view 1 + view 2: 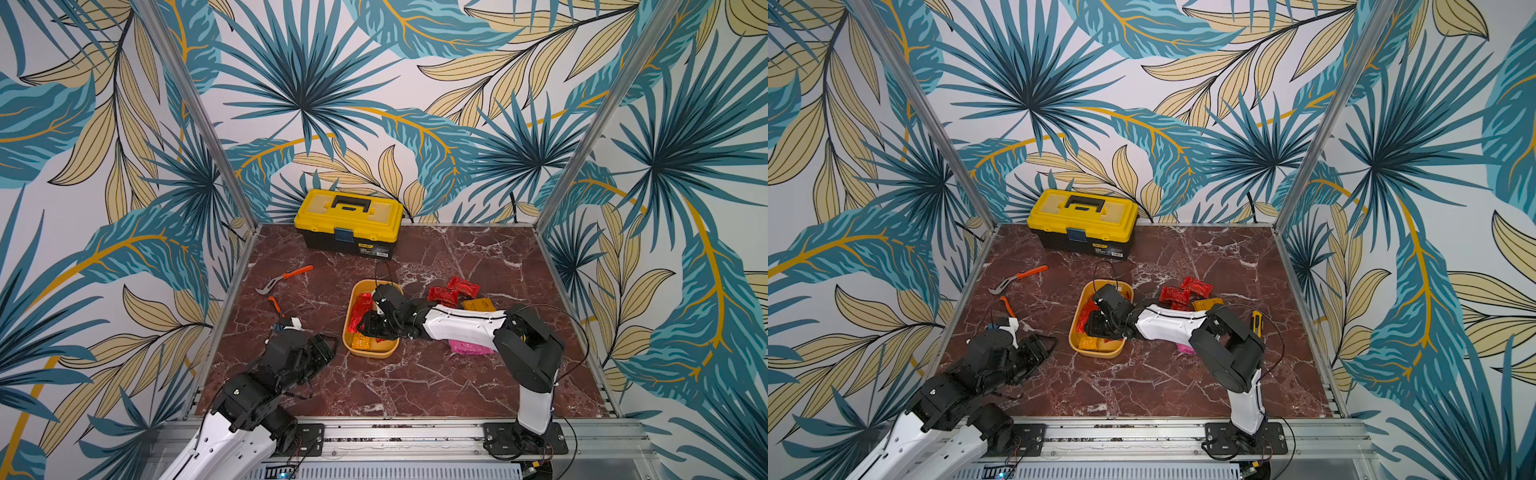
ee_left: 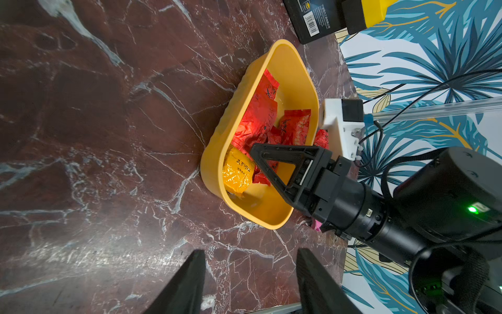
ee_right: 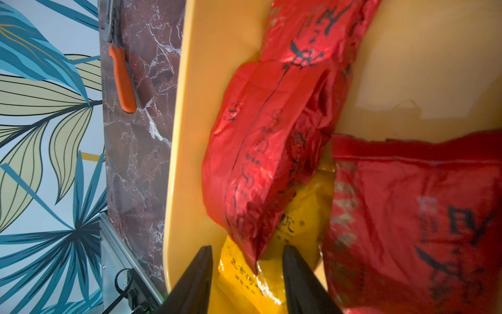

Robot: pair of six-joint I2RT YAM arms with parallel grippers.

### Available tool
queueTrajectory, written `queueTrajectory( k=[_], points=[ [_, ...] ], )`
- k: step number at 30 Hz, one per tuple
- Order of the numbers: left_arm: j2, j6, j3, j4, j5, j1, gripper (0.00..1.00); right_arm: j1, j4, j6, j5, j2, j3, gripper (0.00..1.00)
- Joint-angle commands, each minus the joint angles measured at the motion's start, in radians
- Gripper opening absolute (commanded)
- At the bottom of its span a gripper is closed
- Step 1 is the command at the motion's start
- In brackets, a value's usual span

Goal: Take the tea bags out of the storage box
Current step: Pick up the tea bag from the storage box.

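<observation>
Honestly can't make out much inside the storage box (image 1: 371, 353) in both top views, with the right arm (image 1: 465, 326) reaching in from its right and covering most of the tea bags (image 2: 260, 117). Got the right gripper (image 3: 247, 250) dipped into the box, jaws apart, a blurry red sachet (image 3: 260, 163) corner between them unpinched over a yellow sachet (image 3: 244, 274). Also got the left gripper (image 2: 250, 252) sitting left of the box, spread and empty, and a pink sachet (image 1: 469, 347) right of the box half buried under the right arm.
</observation>
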Motion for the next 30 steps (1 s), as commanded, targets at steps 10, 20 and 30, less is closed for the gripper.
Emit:
queueTrajectory(
  k=[10,20,30],
  points=[
    [-0.009,-0.004,-0.030,0.001,0.007,0.008,0.59,0.007,0.025,-0.005,-0.010,0.043,0.049,0.40],
    [-0.013,-0.013,-0.042,0.003,0.014,0.008,0.59,0.007,0.028,0.003,-0.015,0.078,0.106,0.21],
    [-0.024,-0.020,-0.035,0.004,0.001,0.008,0.59,0.007,-0.017,-0.013,-0.022,0.023,0.109,0.00]
  ],
)
